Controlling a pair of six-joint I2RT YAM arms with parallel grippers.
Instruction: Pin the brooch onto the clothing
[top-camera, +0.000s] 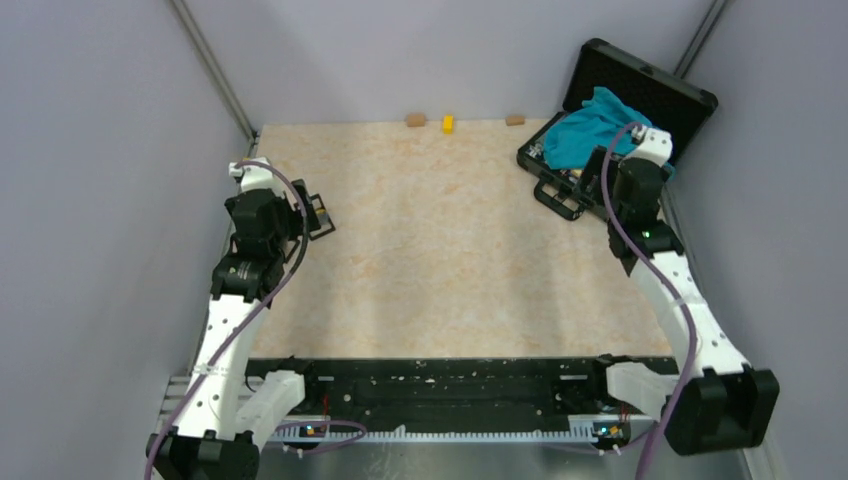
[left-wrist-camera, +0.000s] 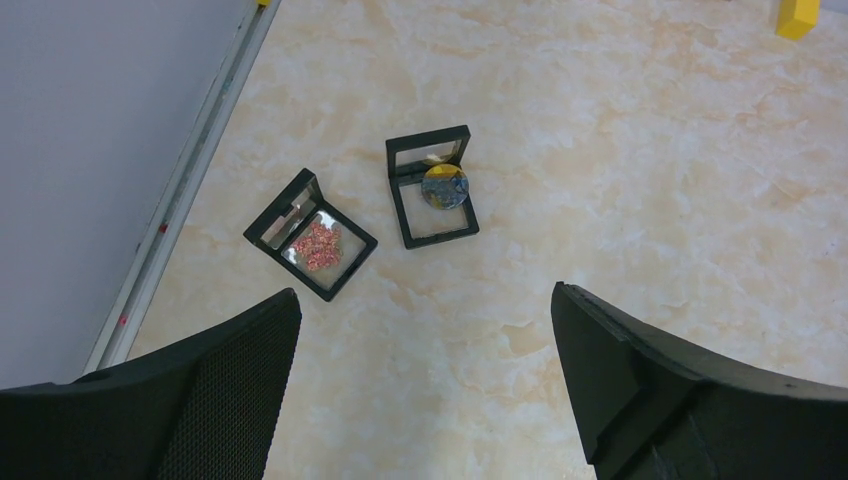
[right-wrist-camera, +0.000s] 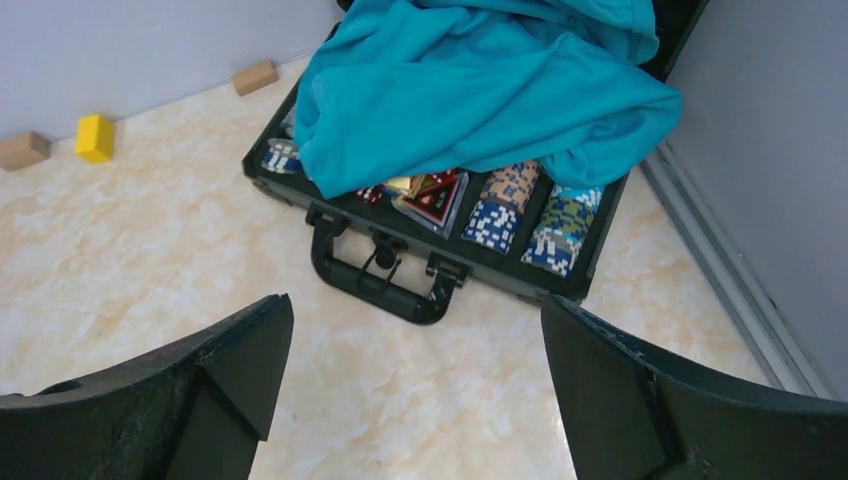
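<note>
The brooch (left-wrist-camera: 316, 245), a small pink-red flower-like ornament, lies in an open black display frame on the marble table near the left wall. My left gripper (left-wrist-camera: 423, 292) is open and empty, above the table just short of that frame; it also shows in the top view (top-camera: 303, 207). The teal-blue T-shirt (right-wrist-camera: 480, 90) lies crumpled in the open black case (right-wrist-camera: 520, 283) at the far right, as the top view (top-camera: 592, 130) also shows. My right gripper (right-wrist-camera: 415, 300) is open and empty, in front of the case's handle (right-wrist-camera: 375, 282).
A second black frame (left-wrist-camera: 432, 190) holding a round blue-and-yellow ornament lies beside the brooch's frame. Patterned chips (right-wrist-camera: 505, 205) fill the case under the shirt. A yellow block (top-camera: 448, 123) and two wooden blocks (top-camera: 414, 120) sit at the back wall. Grey walls close both sides.
</note>
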